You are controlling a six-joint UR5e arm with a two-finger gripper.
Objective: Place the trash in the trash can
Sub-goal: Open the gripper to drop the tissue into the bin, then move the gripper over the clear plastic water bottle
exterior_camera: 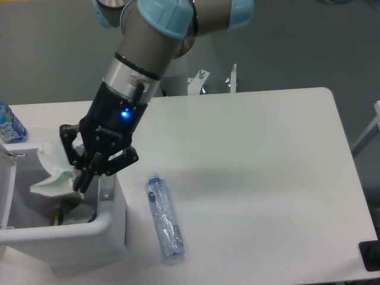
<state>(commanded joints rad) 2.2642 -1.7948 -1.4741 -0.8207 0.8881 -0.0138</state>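
My gripper (80, 177) hangs over the open top of the white trash can (65, 233) at the lower left. Its fingers are closed together on the edge of the crumpled white paper wrapper (52, 175), which has a green mark and sits just above the can's opening. The slim clear water bottle (164, 221) with a pale blue label lies on its side on the table, right of the can, cap pointing away. More white and green waste (66, 209) shows inside the can.
A bottle with a bright blue label (9, 126) stands at the left edge behind the can. The can's flip lid (6, 190) stands up at its left side. The arm's base and metal brackets (214, 80) are at the table's far edge. A dark object (371, 256) is at the lower right corner.
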